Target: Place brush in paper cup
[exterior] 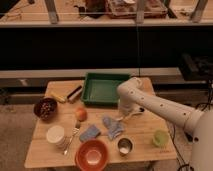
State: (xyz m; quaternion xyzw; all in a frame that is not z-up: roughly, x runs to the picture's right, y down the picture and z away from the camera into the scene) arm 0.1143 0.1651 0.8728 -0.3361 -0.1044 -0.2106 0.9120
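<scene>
The paper cup stands upright near the table's front left, cream-white, beside a metal fork. My gripper is low over the table's middle. It sits just above the crumpled blue cloth, far right of the cup, with the white arm reaching in from the right. I cannot make out the brush; it may be hidden at the gripper or by the cloth.
An orange bowl and a small metal cup stand at the front edge. A light green cup is at the right and a green tray at the back. On the left are a dark bowl, an orange fruit, a second blue cloth and a long dark stick.
</scene>
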